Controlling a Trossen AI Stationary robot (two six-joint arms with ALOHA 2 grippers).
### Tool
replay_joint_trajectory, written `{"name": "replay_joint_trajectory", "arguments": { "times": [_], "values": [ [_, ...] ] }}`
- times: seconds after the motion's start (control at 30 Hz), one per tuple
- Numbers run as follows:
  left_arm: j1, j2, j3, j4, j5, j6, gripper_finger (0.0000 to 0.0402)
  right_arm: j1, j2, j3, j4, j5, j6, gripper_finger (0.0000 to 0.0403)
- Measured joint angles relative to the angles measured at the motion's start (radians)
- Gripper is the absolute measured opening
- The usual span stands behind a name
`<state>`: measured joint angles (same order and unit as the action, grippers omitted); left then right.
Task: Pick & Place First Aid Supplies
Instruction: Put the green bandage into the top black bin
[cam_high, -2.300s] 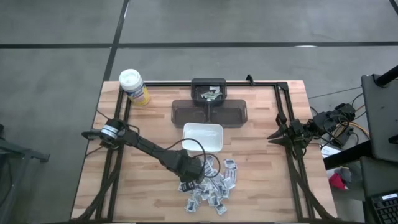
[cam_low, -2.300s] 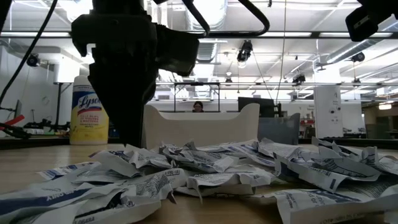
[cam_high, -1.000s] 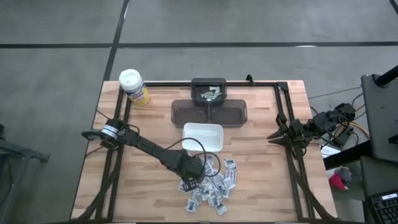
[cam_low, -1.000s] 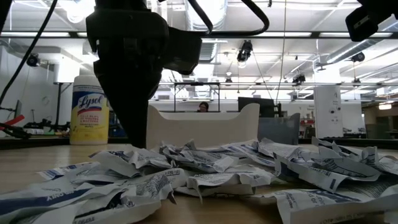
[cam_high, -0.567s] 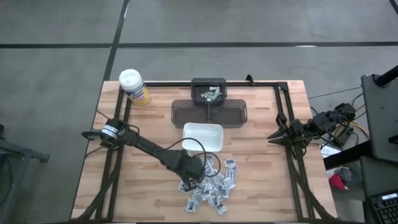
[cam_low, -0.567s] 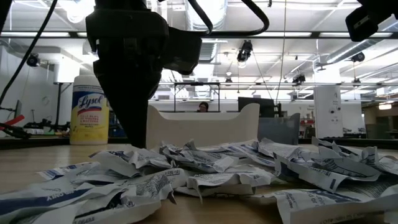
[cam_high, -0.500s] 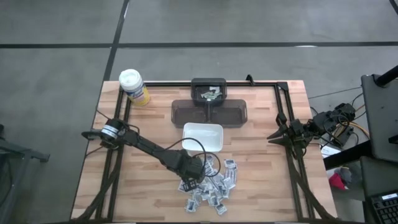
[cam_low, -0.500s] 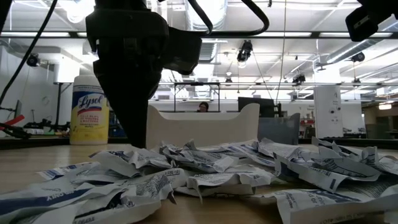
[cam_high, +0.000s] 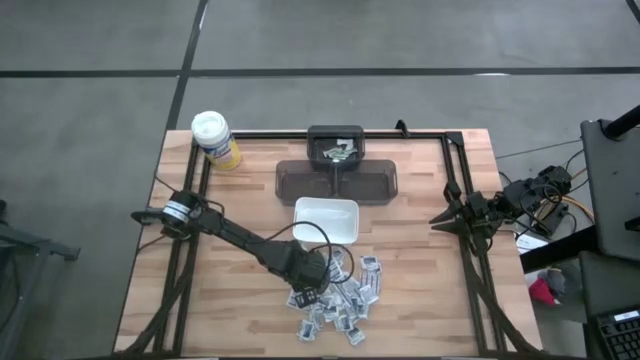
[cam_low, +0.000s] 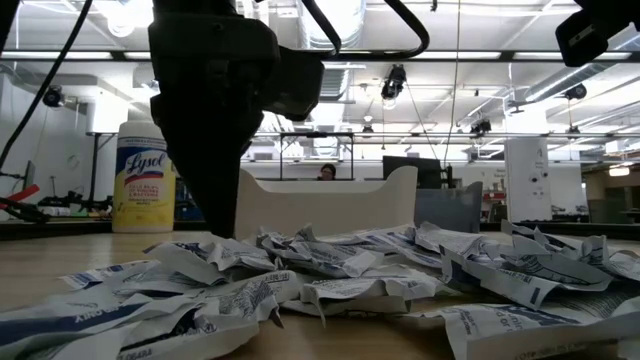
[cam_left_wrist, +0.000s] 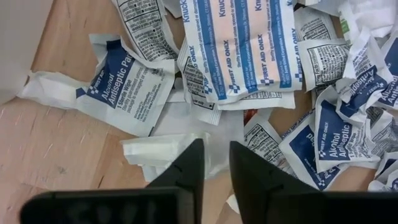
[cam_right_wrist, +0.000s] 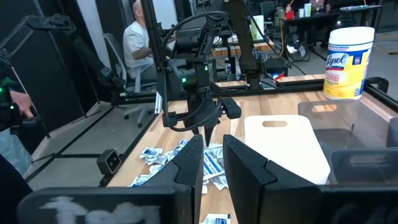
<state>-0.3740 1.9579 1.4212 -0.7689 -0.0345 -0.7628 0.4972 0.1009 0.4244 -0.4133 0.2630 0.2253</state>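
Packets (cam_high: 338, 296): loose heap on the table (cam_high: 420, 290), just in front of the white dish (cam_high: 326, 219).
Left gripper (cam_left_wrist: 215, 163): down over the heap's left edge, fingers slightly parted above a white packet, nothing visibly gripped.
Right gripper (cam_right_wrist: 212, 157): parked at the table's right edge, narrow gap, empty.
Canister (cam_high: 215, 139): far left corner.

Your left pincer (cam_high: 309, 293) down on the packets (cam_high: 345, 300) at the surface's (cam_high: 240, 310) near middle, dish (cam_high: 326, 219) just behind them, canister (cam_high: 215, 139) far-left corner, right pincer (cam_high: 438, 220) at right edge.
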Motion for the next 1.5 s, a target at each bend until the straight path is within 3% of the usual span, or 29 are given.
{"name": "replay_joint_trajectory", "arguments": {
  "times": [0.73,0.87,1.07,1.5],
  "values": [
    [0.000,0.000,-0.050,0.011,-0.013,-0.057,0.0083,0.000,0.000,0.000,0.000,0.000,0.000,0.0059],
    [0.001,0.000,-0.050,0.011,-0.015,-0.077,0.0064,0.000,0.000,0.000,0.000,0.000,0.000,0.0059],
    [0.001,0.000,-0.041,0.015,-0.016,-0.077,0.0007,0.000,0.000,0.000,0.000,0.000,0.000,0.0059],
    [0.001,-0.022,0.025,-0.047,0.016,-0.060,0.0000,0.000,0.000,0.000,0.000,0.000,0.000,0.0059]
  ]
}}
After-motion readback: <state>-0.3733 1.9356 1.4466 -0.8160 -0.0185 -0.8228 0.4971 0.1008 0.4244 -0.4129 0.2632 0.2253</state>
